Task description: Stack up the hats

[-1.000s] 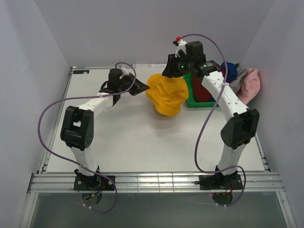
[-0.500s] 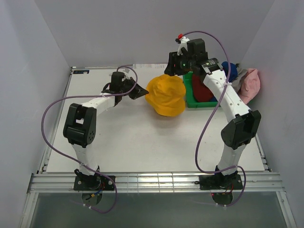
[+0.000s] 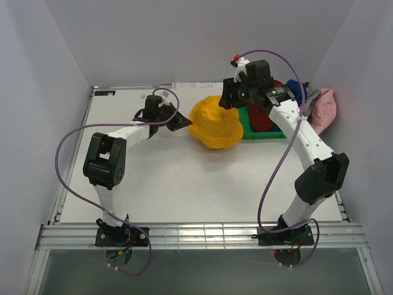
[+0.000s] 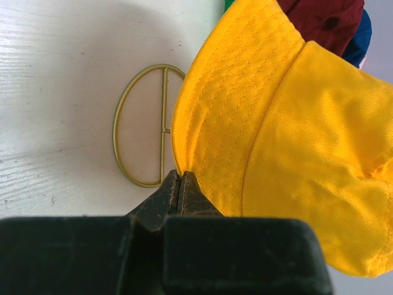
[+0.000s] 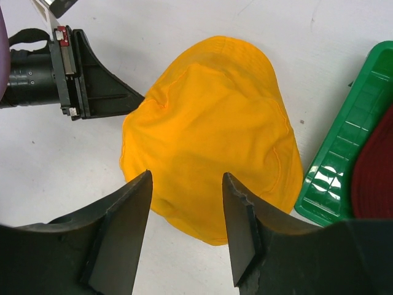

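The yellow hat [image 3: 215, 125] sits crown up in the middle back of the table, over a gold wire stand whose oval foot [image 4: 144, 123] shows beside its brim. My left gripper [image 4: 178, 174] is shut, with the edge of the yellow brim pinched at its very tips, at the hat's left side [image 3: 184, 125]. My right gripper [image 5: 186, 178] hangs open above the hat's crown, touching nothing. A dark red hat [image 3: 263, 118] lies in the green bin [image 3: 255, 134]. Behind the right arm are a blue hat [image 3: 299, 92], a grey hat [image 3: 311, 98] and a pink hat [image 3: 324, 107].
The green bin's near wall [image 5: 344, 178] stands just right of the yellow hat. The enclosure's walls close in behind and on both sides. Bare white tabletop [image 3: 196, 184] stretches from the hat toward the arm bases.
My right gripper opened, let go of the yellow hat and moved slightly to the right. The hat settled lower and flatter. My left gripper closed at the brim.
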Action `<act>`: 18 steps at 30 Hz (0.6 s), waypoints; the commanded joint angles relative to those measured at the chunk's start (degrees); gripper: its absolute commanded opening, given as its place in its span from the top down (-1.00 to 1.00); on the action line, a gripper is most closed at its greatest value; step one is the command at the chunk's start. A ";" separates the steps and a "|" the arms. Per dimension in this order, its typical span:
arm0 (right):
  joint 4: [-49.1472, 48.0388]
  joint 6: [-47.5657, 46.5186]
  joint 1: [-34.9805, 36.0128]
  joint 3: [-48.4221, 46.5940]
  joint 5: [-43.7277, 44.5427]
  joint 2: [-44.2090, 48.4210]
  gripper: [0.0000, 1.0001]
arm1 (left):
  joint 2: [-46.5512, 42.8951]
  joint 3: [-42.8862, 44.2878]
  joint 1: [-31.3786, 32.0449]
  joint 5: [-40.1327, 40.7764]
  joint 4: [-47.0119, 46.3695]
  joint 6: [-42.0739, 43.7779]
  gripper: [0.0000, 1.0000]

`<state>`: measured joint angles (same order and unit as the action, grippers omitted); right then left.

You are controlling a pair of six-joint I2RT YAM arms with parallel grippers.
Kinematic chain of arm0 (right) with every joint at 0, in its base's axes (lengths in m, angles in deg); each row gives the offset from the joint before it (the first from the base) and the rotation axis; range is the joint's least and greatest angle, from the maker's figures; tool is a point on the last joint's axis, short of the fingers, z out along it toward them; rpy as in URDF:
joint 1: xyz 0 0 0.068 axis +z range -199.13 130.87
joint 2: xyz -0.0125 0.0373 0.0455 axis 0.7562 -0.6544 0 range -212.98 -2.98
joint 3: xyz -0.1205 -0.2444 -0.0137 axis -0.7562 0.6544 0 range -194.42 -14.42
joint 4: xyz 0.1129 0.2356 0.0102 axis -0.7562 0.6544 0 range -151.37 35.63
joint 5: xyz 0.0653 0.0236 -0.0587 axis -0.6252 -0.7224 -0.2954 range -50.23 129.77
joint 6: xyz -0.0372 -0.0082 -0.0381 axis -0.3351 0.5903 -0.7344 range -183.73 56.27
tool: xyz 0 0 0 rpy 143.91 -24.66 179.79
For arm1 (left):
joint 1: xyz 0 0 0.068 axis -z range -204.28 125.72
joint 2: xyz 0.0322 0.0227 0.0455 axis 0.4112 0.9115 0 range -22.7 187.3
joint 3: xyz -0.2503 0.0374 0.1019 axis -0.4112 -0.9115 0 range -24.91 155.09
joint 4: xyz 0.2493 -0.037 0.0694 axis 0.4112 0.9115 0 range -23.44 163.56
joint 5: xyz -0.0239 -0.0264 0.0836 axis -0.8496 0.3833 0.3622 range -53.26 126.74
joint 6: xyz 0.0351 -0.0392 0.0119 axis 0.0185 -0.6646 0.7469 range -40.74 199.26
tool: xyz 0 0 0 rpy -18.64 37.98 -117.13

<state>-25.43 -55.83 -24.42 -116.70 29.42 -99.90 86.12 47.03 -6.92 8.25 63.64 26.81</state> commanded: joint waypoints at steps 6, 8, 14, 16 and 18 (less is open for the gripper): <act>-2.02 -1.92 0.86 3.05 2.97 2.00 -0.16 | 1.57 0.57 -0.93 0.72 1.95 2.09 1.00; -1.84 -2.01 1.04 3.14 2.70 1.48 -0.16 | 1.66 0.74 -0.93 0.63 2.30 2.17 1.00; -2.72 -2.01 3.15 5.68 3.93 2.00 -0.15 | 1.58 2.06 -1.19 0.72 2.65 3.05 1.00; -3.42 -1.84 3.15 6.91 4.89 2.44 -0.15 | 1.49 2.67 -1.19 0.28 4.41 3.31 1.00; -3.42 -1.92 3.15 7.01 6.21 2.79 -0.16 | 1.31 3.11 -1.19 0.10 4.68 3.58 1.00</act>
<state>-26.79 -56.90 -21.53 -110.30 33.29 -99.66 88.50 48.17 -7.44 7.68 65.78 28.39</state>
